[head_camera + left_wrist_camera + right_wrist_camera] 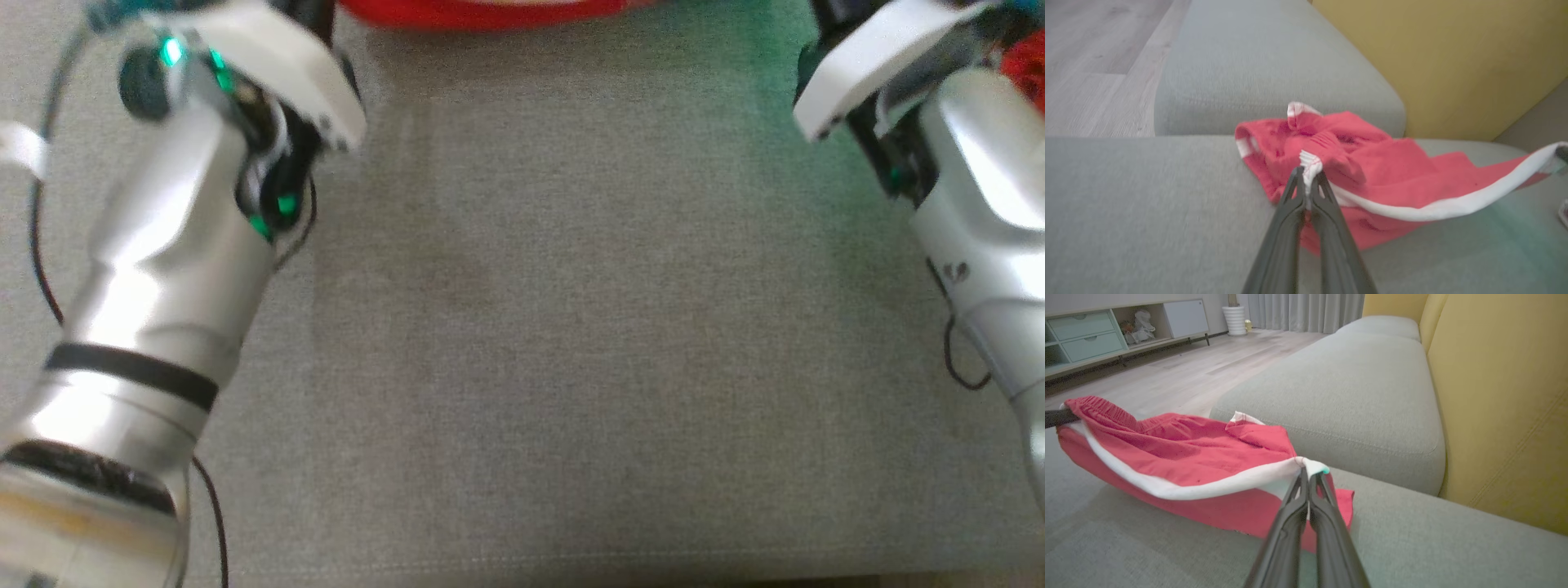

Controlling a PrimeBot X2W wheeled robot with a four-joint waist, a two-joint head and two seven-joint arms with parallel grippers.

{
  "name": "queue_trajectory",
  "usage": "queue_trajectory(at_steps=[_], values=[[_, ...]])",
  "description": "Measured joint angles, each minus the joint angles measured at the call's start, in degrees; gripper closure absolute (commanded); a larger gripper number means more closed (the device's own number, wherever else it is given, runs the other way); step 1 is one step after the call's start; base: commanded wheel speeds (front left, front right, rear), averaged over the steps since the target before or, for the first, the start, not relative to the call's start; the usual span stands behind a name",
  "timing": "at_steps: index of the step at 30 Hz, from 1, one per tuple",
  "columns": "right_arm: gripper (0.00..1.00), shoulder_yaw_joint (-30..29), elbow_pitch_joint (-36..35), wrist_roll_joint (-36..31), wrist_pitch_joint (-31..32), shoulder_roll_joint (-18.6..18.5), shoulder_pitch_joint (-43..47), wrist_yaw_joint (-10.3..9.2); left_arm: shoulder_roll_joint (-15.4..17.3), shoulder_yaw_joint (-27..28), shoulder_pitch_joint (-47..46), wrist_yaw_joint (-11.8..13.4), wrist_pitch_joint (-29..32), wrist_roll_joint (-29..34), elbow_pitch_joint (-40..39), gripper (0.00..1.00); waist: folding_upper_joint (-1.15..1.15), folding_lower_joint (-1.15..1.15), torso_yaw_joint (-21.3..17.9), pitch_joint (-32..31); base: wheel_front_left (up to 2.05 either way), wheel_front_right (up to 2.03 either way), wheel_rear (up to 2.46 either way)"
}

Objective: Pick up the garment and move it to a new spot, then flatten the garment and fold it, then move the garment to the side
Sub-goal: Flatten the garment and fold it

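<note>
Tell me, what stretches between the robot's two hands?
The red garment: its white-trimmed edge runs from the left hand to the right hand, both shut on it. Both wrist views show this.

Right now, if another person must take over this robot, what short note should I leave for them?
The left tool is shut on the white-trimmed edge of the red fabric garment.
The right tool is shut on the same white edge, at another point.
The garment is stretched between both tools, with its lower part touching the grey fabric sofa seat, near the yellow backrest.
Done: garment gripped at two points.
Left: lay it down at the new spot, flatten it, fold it, move it to the side.
</note>
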Motion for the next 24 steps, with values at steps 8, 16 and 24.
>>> queue_trajectory(at_steps=[8,16,24], values=[[1.00,8.42,1.69,6.70,2.87,-3.68,0.89,0.00,-0.10,-3.67,4.86,-2.03,-1.88,1.70,4.85,1.00,0.00,-0.01,0.95,-2.96,0.00,0.00,0.00],[1.00,17.09,0.52,14.75,7.69,-7.25,6.56,0.00,-0.32,-6.13,10.49,-3.03,-3.39,2.05,7.01,1.00,0.00,-0.01,1.26,-7.98,0.00,0.00,0.00],[1.00,21.91,-2.01,21.83,10.85,-10.61,10.81,0.00,-0.57,-7.43,16.77,-3.53,-4.20,2.20,7.28,1.00,0.00,-0.01,0.54,-12.90,0.00,0.00,0.00]])
